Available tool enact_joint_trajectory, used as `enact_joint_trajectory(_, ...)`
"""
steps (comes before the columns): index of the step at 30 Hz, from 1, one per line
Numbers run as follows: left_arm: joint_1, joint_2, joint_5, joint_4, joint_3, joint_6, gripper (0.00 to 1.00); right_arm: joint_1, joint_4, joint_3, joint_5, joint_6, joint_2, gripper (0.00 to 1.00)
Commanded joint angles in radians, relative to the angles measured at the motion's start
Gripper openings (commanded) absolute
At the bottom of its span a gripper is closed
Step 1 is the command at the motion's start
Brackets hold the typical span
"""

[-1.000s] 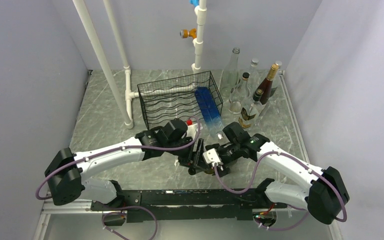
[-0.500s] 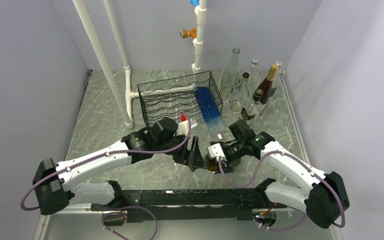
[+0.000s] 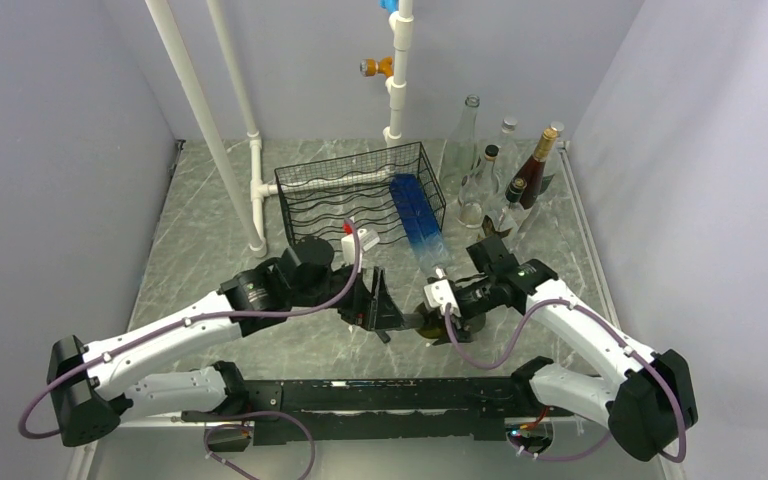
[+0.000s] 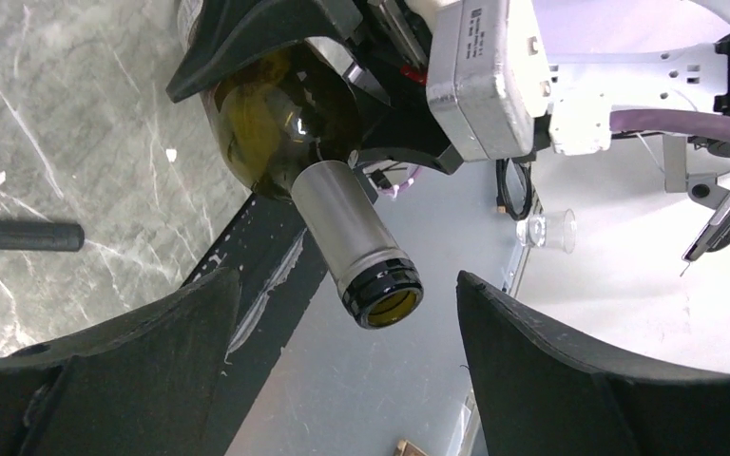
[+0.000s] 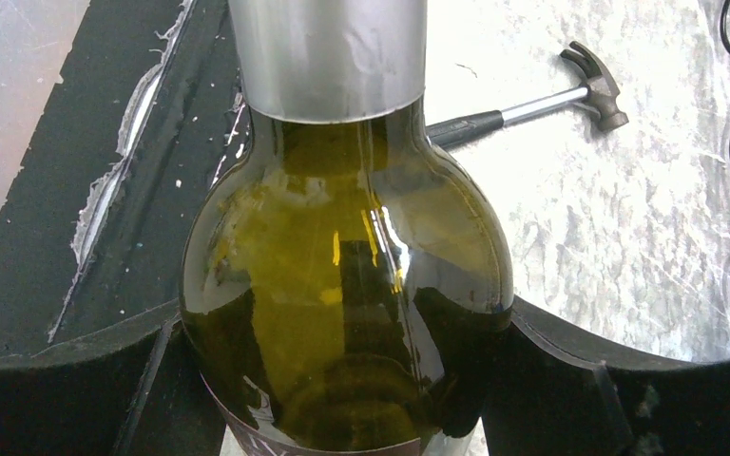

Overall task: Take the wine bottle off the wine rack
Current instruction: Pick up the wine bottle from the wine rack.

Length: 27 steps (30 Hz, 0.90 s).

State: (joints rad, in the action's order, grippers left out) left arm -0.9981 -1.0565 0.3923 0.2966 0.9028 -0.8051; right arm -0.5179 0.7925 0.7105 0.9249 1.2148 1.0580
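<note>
The wine bottle (image 3: 426,326) is off the wine rack (image 3: 355,205): it sits well in front of the rack, on the side nearest the arm bases, with its neck pointing left, toward the left jaws. The right jaws are closed firmly on the bottle's dark green body, a finger pressed to either side just below the shoulder. I cannot tell whether the bottle rests on the surface or is carried just above it. Over the last second the left gripper (image 3: 210,320) has mostly risen, and its jaws now stand wide open. The bottle's neck lies between them, apart from both fingers, and they hold nothing. The right arm (image 3: 580,320) has shifted only slightly. I judge that the bottle's weight now rests with the right side alone, and that the removal is nearly done, with the left jaws still to close again before the right let go. A blue bottle (image 3: 415,215) lies in the rack's right end, and a hammer (image 5: 532,100) lies on the surface in front of the rack, near the held bottle.
</note>
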Motion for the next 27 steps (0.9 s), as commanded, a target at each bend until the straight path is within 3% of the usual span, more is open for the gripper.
enact_joint_trajectory(1, 0.003, 0.06, -0.044, -0.121, -0.035, 0.027, 0.9, 0.013, 0.019, 0.06, 0.092, 0.053, -0.033, 0.01)
enact_joint_trajectory(8, 0.002, 0.154, -0.088, -0.232, -0.116, 0.096, 0.92, 0.043, 0.035, 0.067, 0.117, 0.056, -0.041, 0.01)
enact_joint_trajectory(17, 0.001, 0.32, -0.102, -0.618, -0.35, 0.287, 0.93, 0.093, 0.032, 0.072, 0.176, 0.025, -0.052, 0.0)
enact_joint_trajectory(27, -0.053, 0.37, -0.142, -0.889, -0.525, 0.56, 1.0, 0.158, 0.02, 0.076, 0.258, -0.018, -0.053, 0.0)
